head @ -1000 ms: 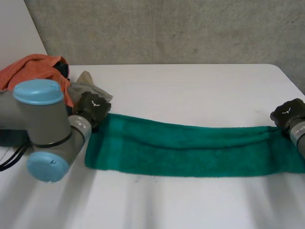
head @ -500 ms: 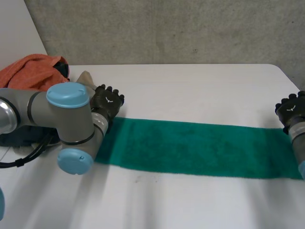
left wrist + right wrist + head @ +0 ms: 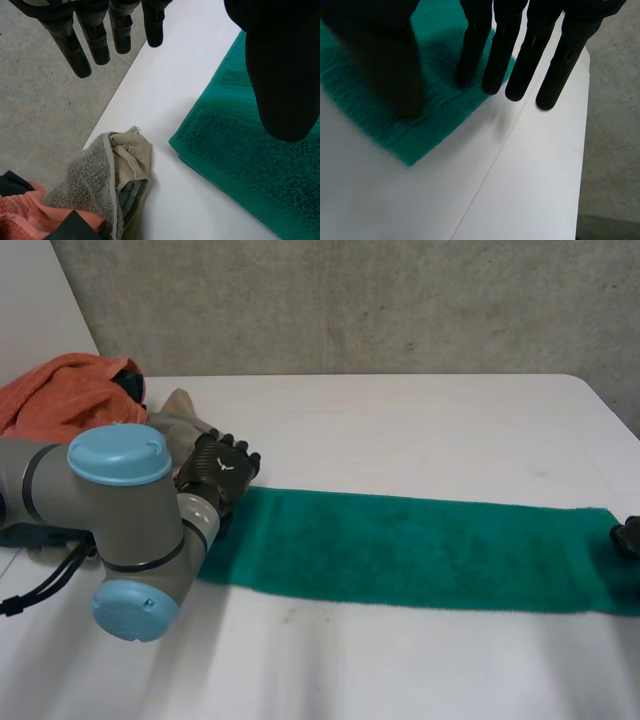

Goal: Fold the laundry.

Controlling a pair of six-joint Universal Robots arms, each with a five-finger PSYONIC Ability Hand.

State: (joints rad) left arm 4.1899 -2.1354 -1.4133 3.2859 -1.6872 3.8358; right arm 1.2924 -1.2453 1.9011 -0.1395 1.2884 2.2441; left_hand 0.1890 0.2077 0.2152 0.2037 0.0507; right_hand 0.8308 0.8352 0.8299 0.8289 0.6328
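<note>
Now the green towel (image 3: 400,552) lies flat as a long strip across the white tabletop (image 3: 400,420), well clear of the grey cloth (image 3: 100,175) and orange cloth (image 3: 70,390) heaped near its left end. At that left end the left hand (image 3: 280,75) hovers released, fingers straight and thumb above the corner, grasping nothing. The right hand (image 3: 530,50) is likewise relaxed over the far right corner, fingers straight; whether they touch the pile I cannot tell. Being thick terry, the towel looks soft, limp and light, likely to sag in the middle if lifted, so it is best pinched at the end corners, catching every layer
</note>
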